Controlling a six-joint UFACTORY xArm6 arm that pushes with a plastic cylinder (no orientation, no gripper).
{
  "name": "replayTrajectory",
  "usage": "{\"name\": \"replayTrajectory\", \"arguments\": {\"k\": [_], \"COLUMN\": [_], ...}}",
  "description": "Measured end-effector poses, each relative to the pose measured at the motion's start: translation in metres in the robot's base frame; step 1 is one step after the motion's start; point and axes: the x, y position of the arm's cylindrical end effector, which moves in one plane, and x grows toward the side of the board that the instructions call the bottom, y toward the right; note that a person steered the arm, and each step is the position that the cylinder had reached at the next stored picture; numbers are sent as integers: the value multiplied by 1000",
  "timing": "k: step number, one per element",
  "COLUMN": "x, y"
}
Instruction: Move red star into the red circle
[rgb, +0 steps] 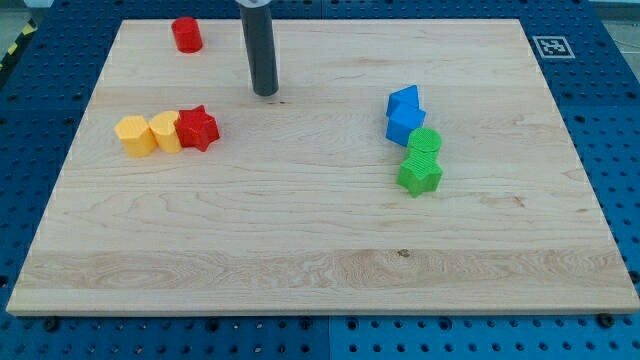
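Board: wood, pale and big, it filled most of the view and lay on a blue table full of small holes.
Rod: dark and straight, it came down from the view's top, at about 11 o'clock from the board's middle.
My tip: it sat on bare wood and touched no block. The red star was at about 8 o'clock from it, a little way off. The red circle was at about 10 o'clock from it, also a little way off.
Jaws: this arm had none, only the rod, so nothing was spread, pressed shut or pinched.
Blue blocks: two of them touched each other at about 2 o'clock from the board's middle. Their shapes were hard to make out.
Green blocks: a round one sat on top in the view and a star-like one sat just below it. They touched each other, and the round one touched the lower blue block.
Yellow blocks: two of them stood side by side at about 9 o'clock from the board's middle.
Red star: it touched the right yellow block on that block's right side. It was well apart from the red circle.
Red circle: a small round block, alone near the board's top left corner, at about 12 o'clock from the red star.
Tag: small, black and white, beside the board's top right corner.
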Motion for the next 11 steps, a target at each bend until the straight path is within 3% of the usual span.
{"name": "replayTrajectory", "arguments": {"k": [5,8,9,11], "x": [19,92,110,100], "y": [9,37,12,-51]}}
